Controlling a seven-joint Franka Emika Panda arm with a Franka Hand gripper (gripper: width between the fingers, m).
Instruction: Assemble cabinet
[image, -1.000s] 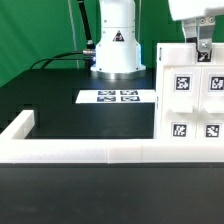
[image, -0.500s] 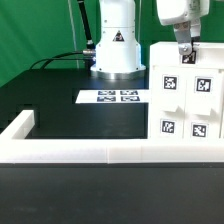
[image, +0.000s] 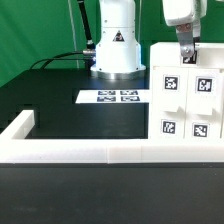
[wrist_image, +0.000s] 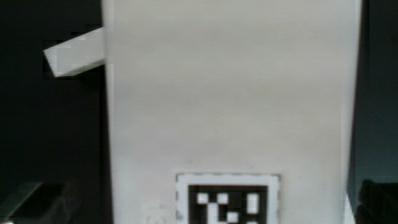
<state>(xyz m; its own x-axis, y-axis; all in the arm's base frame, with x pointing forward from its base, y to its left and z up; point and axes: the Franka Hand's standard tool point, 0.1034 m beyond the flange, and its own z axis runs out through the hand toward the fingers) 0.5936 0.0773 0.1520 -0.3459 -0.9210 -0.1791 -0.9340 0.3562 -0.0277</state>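
The white cabinet body (image: 186, 108) stands upright at the exterior view's right, just behind the border rail, and shows several black-and-white tags on its front. My gripper (image: 185, 58) comes down from above onto its top edge, and the fingers straddle a wall of the box. In the wrist view that white wall (wrist_image: 228, 100) fills the span between the fingers, with one tag (wrist_image: 226, 205) close to the jaws. A smaller white part (wrist_image: 75, 52) sticks out at an angle behind it. The fingertips themselves are barely visible. The gripper is open around the cabinet body's wall.
The long low white border rail (image: 100, 152) runs along the front and turns back at the exterior view's left (image: 20, 125). The marker board (image: 118, 97) lies flat mid-table. The robot base (image: 117, 45) stands behind it, with a cable to its left.
The gripper and the cabinet body shifted together toward the exterior view's left between one second and half a second ago. They have barely moved since.
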